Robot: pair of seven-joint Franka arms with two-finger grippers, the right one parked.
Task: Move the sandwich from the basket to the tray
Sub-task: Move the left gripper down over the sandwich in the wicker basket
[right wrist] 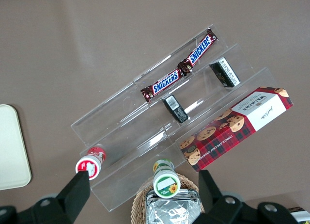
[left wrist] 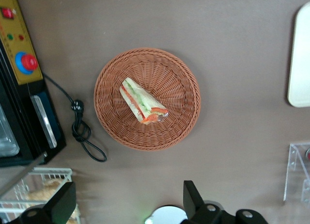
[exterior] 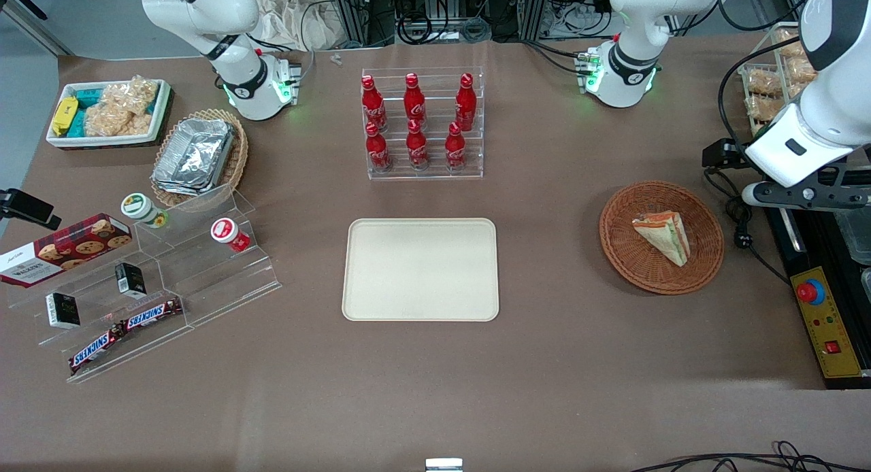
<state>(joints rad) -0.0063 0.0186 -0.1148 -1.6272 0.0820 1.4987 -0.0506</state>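
Note:
A triangular sandwich with orange-red and green layers lies flat in the round reddish-brown wicker basket. The cream rectangular tray sits mid-table with nothing on it, toward the parked arm's end from the basket. My left gripper hangs high above the table beside the basket, at the working arm's end. It is open, its two dark fingers spread wide, with nothing between them. It is well clear of the sandwich.
A yellow control box with a red button and a loose black cable lie next to the basket. A wire rack of bread stands near the arm. A cola bottle rack stands farther back than the tray.

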